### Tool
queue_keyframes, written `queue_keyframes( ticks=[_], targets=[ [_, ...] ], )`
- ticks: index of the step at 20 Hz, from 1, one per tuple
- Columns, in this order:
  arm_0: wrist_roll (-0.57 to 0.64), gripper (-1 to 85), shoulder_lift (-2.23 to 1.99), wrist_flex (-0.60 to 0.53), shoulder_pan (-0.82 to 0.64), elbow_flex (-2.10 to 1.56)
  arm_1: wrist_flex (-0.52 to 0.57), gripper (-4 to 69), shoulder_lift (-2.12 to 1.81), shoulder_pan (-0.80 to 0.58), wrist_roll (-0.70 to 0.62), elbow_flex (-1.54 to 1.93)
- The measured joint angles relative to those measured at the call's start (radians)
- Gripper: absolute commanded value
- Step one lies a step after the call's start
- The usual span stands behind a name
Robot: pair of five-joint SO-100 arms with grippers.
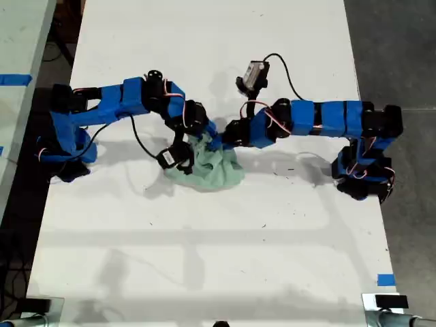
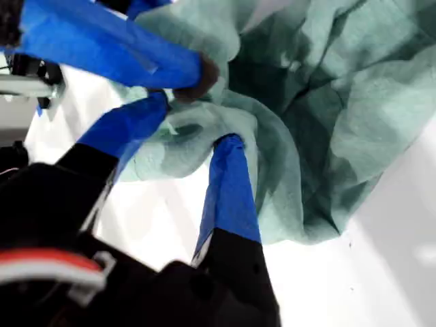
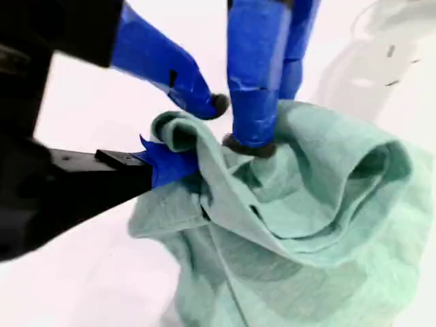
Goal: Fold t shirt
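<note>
One pale mint-green t shirt [image 1: 214,170] lies bunched in a wrinkled heap near the middle of a white tabletop [image 1: 204,259]. Two blue arms reach in from the exterior view's left and right, and their tips meet at the heap's upper edge in that view.

The first wrist view shows the first pincer [image 2: 191,126] drawn narrow, with a rolled fold of cloth pinched between its jaws. The second wrist view shows the second pincer [image 3: 189,133] with one jaw above and one below a curled edge, apparently nipping it. Both grips sit almost touching on the same small stretch of fabric.

The shirt is not yet flat, so the step in hand looks like spreading it before any fold. To do that well, the two grips likely need to sit apart on one edge, lift just enough to let the bulk hang free, then draw away from each other and lay the cloth down smooth.

Counted: one shirt, two arms, two pincers.
</note>
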State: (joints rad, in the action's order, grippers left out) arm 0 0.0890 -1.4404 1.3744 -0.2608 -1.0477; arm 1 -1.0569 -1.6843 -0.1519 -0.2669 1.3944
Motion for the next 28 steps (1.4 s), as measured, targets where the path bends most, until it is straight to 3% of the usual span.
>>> queue_keyframes(
  ticks=[8,9,11,12,13,17,20,24,25,26,28],
  targets=[
    [0.0,17.4,-0.202,0.15,-0.107,-0.037,-0.114,23.5,-0.354,-0.147,-0.017,0.204],
    [0.0,15.1,-0.236,0.167,-0.129,-0.038,-0.124,23.3,-0.422,-0.169,-0.008,0.261],
    [0.008,0.7,-0.31,0.201,-0.17,-0.078,-0.144,23.3,-0.578,-0.206,0.009,0.38],
    [0.009,-0.1,-0.37,0.207,-0.19,-0.13,-0.158,18.4,-0.673,-0.221,0.018,0.445],
    [0.011,-0.1,-0.445,0.207,-0.209,-0.196,-0.178,1.4,-0.776,-0.233,0.026,0.509],
    [0.009,-0.2,-0.904,0.207,-0.215,-0.499,-0.322,2.2,-1.246,-0.199,0.046,0.721],
    [-0.069,-0.2,-1.417,0.048,-0.009,-0.87,-0.382,2.2,-1.466,-0.044,0.074,0.916],
    [-0.084,-0.2,-2.051,-0.38,0.249,-1.628,-0.272,2.3,-1.706,0.097,0.067,1.321],
    [-0.054,-0.2,-2.082,-0.508,0.264,-1.819,-0.267,2.3,-1.781,0.097,0.057,1.394],
    [0.017,-0.2,-2.075,-0.56,0.247,-1.974,-0.259,2.3,-1.798,0.094,0.04,1.434],
    [0.087,-0.2,-2.118,-0.581,0.19,-2.118,-0.255,2.3,-1.807,0.092,0.015,1.528]
  ],
)
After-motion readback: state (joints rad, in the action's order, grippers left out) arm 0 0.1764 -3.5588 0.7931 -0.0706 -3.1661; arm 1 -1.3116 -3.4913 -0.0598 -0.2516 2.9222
